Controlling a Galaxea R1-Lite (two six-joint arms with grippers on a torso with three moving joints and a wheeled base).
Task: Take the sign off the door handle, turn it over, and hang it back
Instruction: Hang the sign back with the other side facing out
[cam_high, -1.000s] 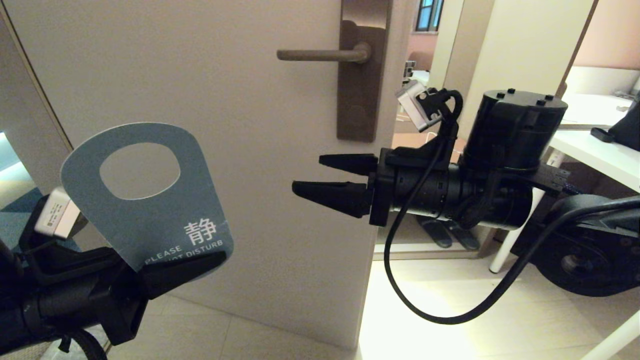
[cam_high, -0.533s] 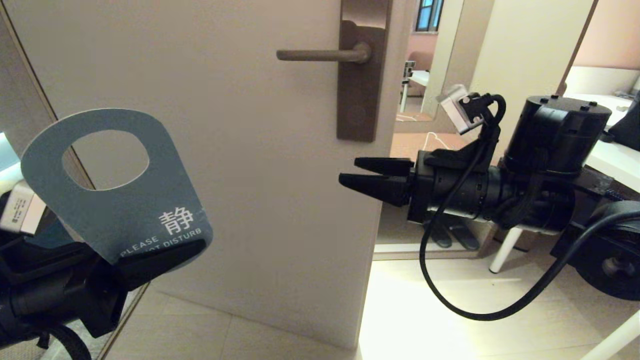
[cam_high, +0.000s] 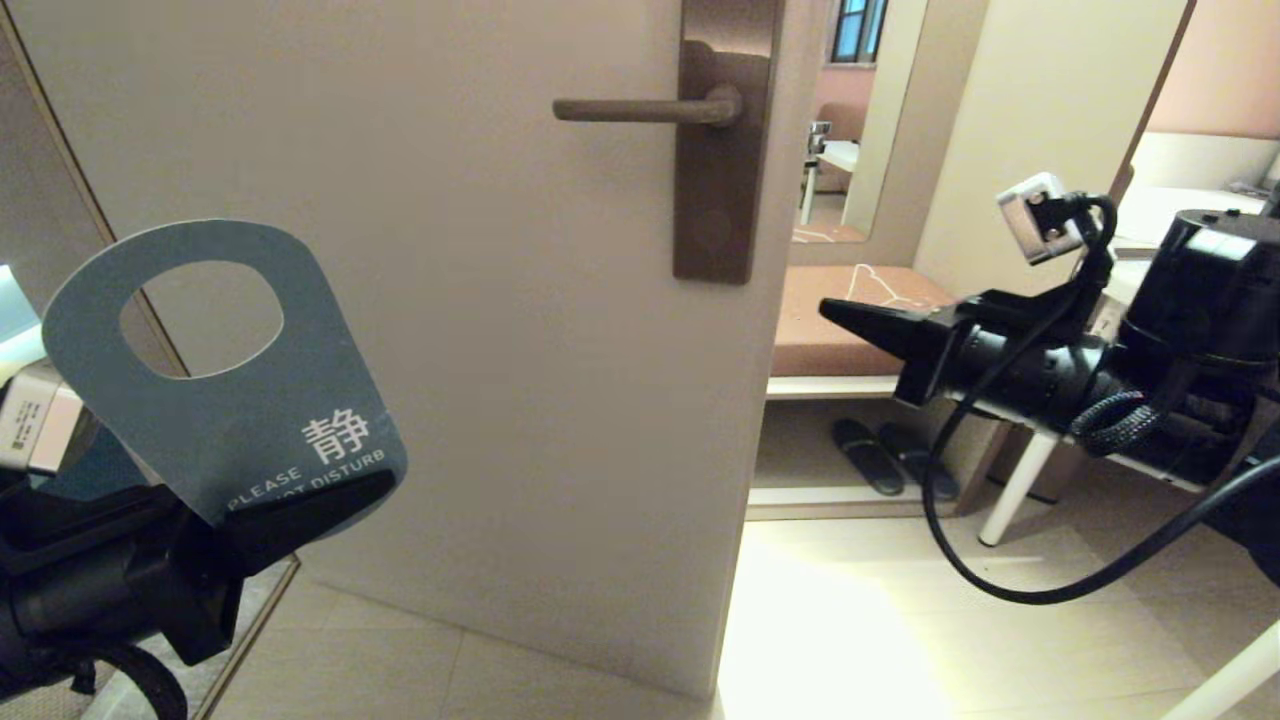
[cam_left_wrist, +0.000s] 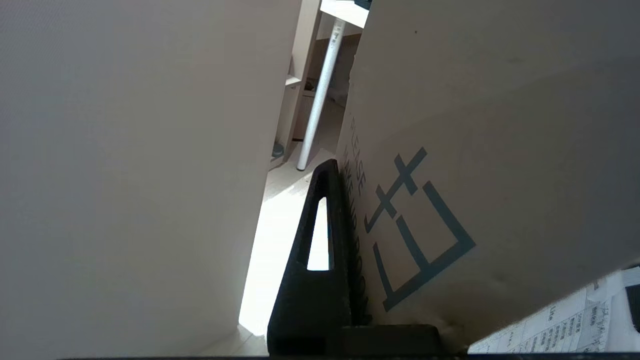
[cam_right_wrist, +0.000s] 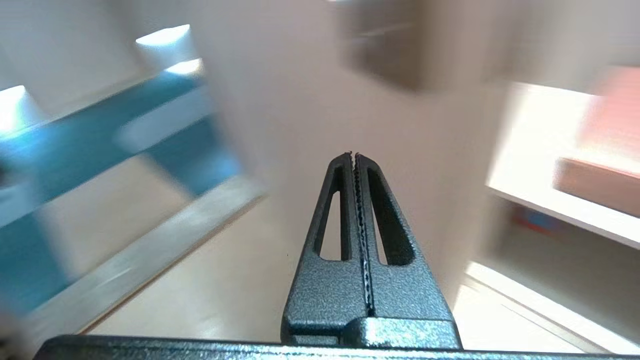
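- The sign (cam_high: 225, 400), a flat rounded card hanger, stands off the handle at the lower left of the head view, its slate-blue "PLEASE DO NOT DISTURB" face toward the robot's head and its oval hole uppermost.
- Its long axis runs roughly upright, leaning a little to the left at the top; the off-white face with dark lettering (cam_left_wrist: 450, 200) shows only in the left wrist view, so it faces away from the head camera.
- The left gripper (cam_high: 300, 515) is clamped on the sign's lower printed end, the card pinched flat between its fingers (cam_left_wrist: 320, 260).
- The door handle (cam_high: 645, 108), a slim bronze lever on a tall backplate (cam_high: 718, 180), is bare and lies well above and to the right of the sign's hole, its free tip pointing left toward the sign.
- The right gripper (cam_high: 860, 322) hangs empty past the door (cam_high: 450, 350) edge, its fingers (cam_right_wrist: 354, 210) pressed together; it is well apart from the sign.
- By my reading, the flip is not yet done, and the left arm is plainly the nearer one to the card.
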